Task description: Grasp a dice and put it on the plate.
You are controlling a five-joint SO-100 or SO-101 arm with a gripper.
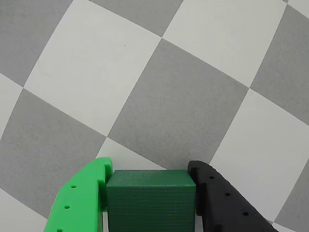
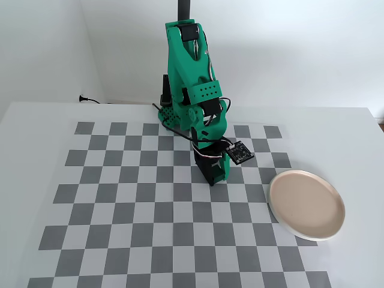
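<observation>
Two fingers: bright green finger (image 1: 82, 203) on the left and black finger (image 1: 222, 203) on the right of the wrist view, pinching the dice between them
Gripper: (image 1: 150, 170) closed on the cube, both inner faces touching its sides
Dice: (image 1: 150, 200) dark green, plain faces, fine layered lines on its front
Writing: none readable on the dice or the fingers
Checkerboard: (image 1: 183, 96) grey and white squares beneath the dice
Plate: (image 2: 306, 204) beige-pink, paler rim, at the board's right edge in the fixed view, well apart from the gripper (image 2: 211, 181)
</observation>
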